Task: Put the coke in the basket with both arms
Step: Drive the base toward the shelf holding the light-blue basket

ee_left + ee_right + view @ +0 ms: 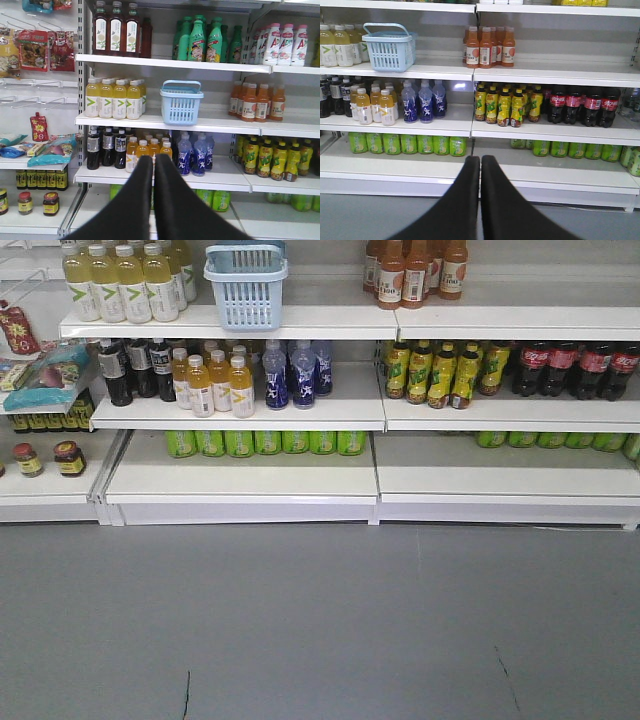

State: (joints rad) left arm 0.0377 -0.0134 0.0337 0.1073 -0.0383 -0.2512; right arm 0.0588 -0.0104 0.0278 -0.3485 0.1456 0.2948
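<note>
Several coke bottles (575, 368) with red labels stand in a row at the right end of the middle shelf; they also show in the right wrist view (580, 104). The light blue basket (246, 285) stands on the shelf above, left of centre, with its handle up; it shows in the left wrist view (181, 102) and the right wrist view (390, 46). My left gripper (153, 159) is shut and empty, well back from the shelves. My right gripper (480, 160) is shut and empty, also well back, over the floor. Neither gripper shows in the front view.
The shelves (300, 410) hold yellow juice bottles (120, 280), orange drinks (415, 270), dark white-label bottles (135, 368), blue bottles (295, 370), yellow-green tea bottles (440, 370) and green cans standing on the lowest shelf (265, 443). Grey floor (320, 630) lies in front.
</note>
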